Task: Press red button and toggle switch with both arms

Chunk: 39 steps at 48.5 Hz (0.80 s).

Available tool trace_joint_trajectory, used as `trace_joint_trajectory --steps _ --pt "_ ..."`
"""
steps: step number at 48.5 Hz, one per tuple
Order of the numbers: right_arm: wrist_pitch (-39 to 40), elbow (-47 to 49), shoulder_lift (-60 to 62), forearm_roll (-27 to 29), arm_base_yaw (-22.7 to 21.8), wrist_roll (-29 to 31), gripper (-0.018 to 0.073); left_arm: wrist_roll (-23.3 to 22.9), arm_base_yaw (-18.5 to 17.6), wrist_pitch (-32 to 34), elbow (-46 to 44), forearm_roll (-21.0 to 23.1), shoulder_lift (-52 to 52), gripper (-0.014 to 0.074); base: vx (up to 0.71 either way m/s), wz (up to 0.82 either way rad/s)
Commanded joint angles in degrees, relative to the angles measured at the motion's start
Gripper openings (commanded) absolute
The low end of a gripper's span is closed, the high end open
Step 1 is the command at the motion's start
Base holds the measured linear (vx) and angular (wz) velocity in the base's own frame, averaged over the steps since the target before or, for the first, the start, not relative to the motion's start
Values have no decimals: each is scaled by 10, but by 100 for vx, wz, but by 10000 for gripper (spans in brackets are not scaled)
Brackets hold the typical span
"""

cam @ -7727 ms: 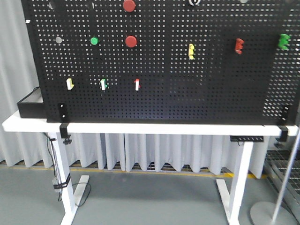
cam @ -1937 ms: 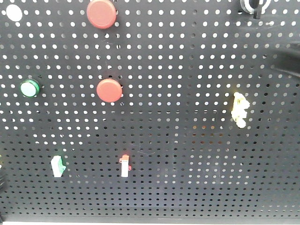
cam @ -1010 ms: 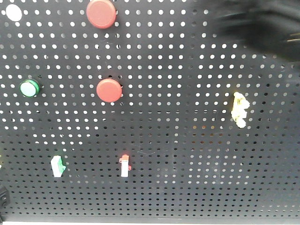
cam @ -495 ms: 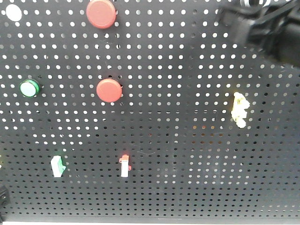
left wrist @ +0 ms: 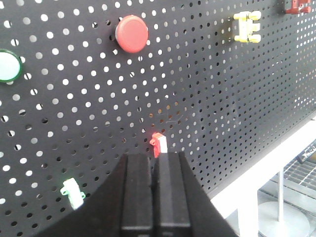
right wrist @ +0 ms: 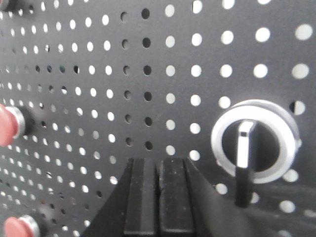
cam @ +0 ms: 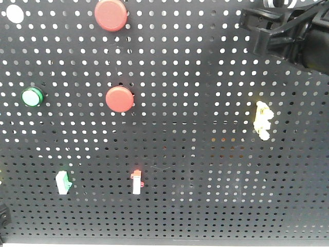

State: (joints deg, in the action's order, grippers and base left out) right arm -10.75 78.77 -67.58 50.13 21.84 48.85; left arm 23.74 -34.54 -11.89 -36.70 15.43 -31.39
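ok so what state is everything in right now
left gripper, fingers shut, short of red toggle switch
right gripper, fingers shut, beside selector knob
red toggle switch, untouched
lower red button, untouched
upper red button, untouched
selector knob, handle vertical

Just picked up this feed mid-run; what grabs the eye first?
The upper red button and lower red button glare from the black pegboard, left of centre. The right gripper, shut, sits just left of a silver-ringed rotary switch at the front view's top right; the left gripper, shut, points at a small red-and-white toggle switch lower down.
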Motion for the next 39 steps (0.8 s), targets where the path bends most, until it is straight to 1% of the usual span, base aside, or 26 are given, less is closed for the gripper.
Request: trace_joint_trajectory --steps 1,7,14,21,26,33,35,39 --pt "48 16 11 -12 -4 0 -4 -6 0 49 -15 8 -2 2 0 0" --pt "49 16 11 -16 -4 -2 -4 -6 0 49 -15 8 -2 2 0 0" --pt "32 14 7 -17 -4 -17 -4 -6 0 49 -15 8 -2 2 0 0" --pt "40 14 2 -21 -7 -17 -4 -7 0 43 -15 8 -2 2 0 0" --pt "28 14 2 -21 -47 -33 -4 -7 0 39 -15 8 -2 2 0 0" --pt "-36 14 8 -21 -119 -74 -4 -7 0 39 -15 8 -2 2 0 0" --pt "-58 14 12 -21 -136 -77 -4 -7 0 39 -15 8 -2 2 0 0" --pt "-88 14 23 -21 -157 -71 -4 -7 0 39 -15 8 -2 2 0 0"
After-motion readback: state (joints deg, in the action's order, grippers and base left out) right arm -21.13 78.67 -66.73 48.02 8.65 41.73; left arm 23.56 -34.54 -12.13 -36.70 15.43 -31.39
